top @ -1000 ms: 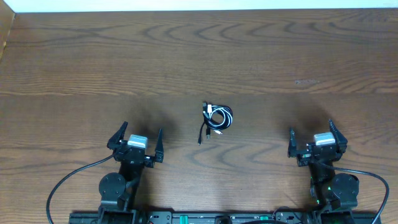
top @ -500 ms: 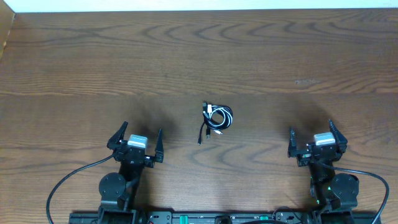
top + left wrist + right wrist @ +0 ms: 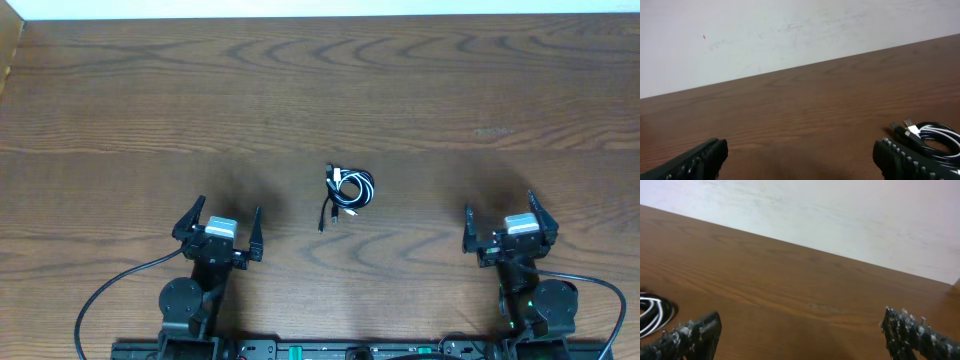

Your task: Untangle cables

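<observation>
Seemingly nothing has shifted since the earlier overhead frames. Small coiled bundle of thin black and white cables [image 3: 348,190] lies mid-way across the dark brown wooden table [image 3: 150,100], between the two arms and well apart from both. Left gripper [image 3: 226,214] and right gripper [image 3: 499,212] sit near the front edge, fingers spread wide, holding nothing. Same coil shows at the left wrist view's lower right.

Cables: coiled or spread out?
Coiled. The cables lie on the table in one tight black-and-white bundle, one black tail trailing out; left gripper and right gripper open, apart from it.
</observation>
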Tool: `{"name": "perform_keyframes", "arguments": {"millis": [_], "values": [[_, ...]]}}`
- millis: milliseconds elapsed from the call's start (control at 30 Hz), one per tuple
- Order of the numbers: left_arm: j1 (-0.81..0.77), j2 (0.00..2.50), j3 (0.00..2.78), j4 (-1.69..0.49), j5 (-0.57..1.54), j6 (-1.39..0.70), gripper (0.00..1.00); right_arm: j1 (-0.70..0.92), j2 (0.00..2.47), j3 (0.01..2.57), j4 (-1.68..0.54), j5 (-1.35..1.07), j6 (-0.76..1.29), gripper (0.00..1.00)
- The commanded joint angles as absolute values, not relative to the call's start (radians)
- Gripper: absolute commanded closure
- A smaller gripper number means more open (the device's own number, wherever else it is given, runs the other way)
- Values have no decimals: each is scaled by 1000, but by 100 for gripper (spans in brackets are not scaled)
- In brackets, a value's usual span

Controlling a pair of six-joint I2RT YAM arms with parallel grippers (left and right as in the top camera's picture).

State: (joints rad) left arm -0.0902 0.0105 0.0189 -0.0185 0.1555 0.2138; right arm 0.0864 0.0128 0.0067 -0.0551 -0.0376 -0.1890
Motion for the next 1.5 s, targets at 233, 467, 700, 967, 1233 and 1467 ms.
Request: {"name": "perform_keyframes", "arguments": {"millis": [233,467,700,967,1233,1467], "values": [[-95,9,4,-53,190,54,2,80,11,6,-8,-218,-195,1],[-95,73,38,-105,185,9,2,80,18,6,-30,-204,-139,1],[-95,247,186,-204,165,9,2,80,105,38,-41,-181,-116,1],[-95,499,442,-438,175,9,2,80,366,220,-123,-171,-58,1],[-95,634,543,-566,176,9,2,80,649,434,-297,-171,-57,1],[-95,801,681,-623,201,9,2,80,857,588,-414,-224,-65,1]]}}
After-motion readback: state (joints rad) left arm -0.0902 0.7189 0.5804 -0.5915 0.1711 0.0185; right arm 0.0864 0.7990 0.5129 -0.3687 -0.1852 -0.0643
